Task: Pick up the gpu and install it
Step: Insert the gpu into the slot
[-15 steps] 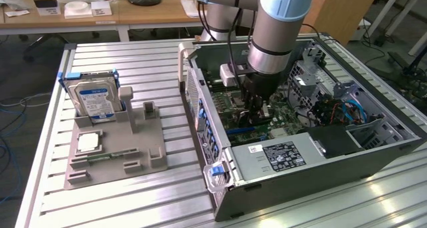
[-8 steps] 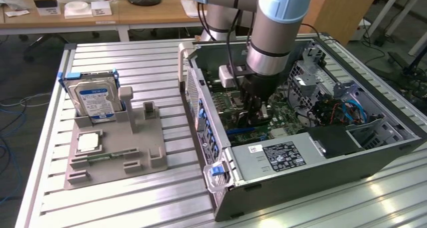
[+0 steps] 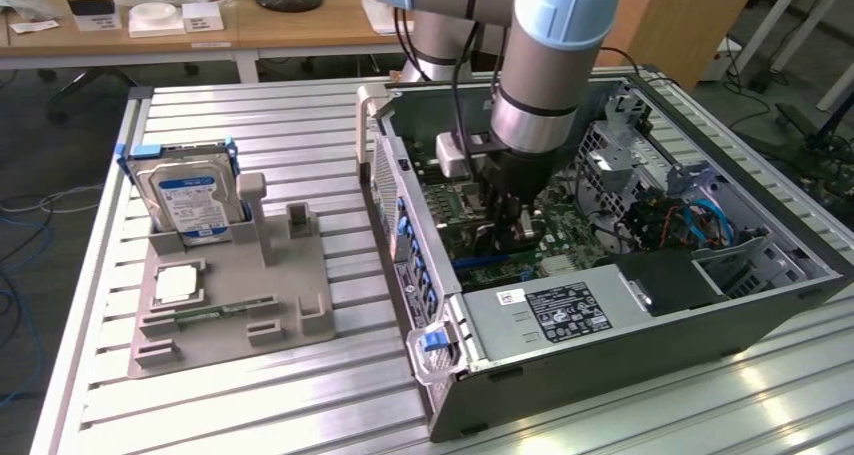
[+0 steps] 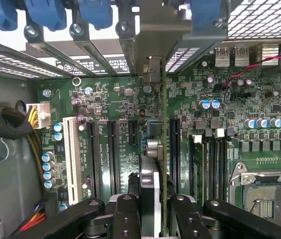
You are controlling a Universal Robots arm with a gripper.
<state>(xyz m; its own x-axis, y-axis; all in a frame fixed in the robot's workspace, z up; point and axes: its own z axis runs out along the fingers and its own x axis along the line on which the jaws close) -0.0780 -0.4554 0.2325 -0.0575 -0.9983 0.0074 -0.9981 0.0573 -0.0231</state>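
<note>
Inside the open computer case (image 3: 747,305) on the table (image 3: 240,405), the gripper (image 3: 514,237) reaches down over the green motherboard (image 4: 105,107). Its fingers (image 4: 125,214) are opening around the gpu (image 4: 163,149), which the wrist view shows edge-on as a thin green board standing upright between the black expansion slots, its metal bracket (image 4: 152,69) up against the rear slot openings of the case. Toward the exterior view's left, a grey holder tray (image 3: 227,295) on the table carries a hard drive (image 3: 187,203), a processor chip (image 3: 178,285) and a memory stick (image 3: 214,313).
</note>
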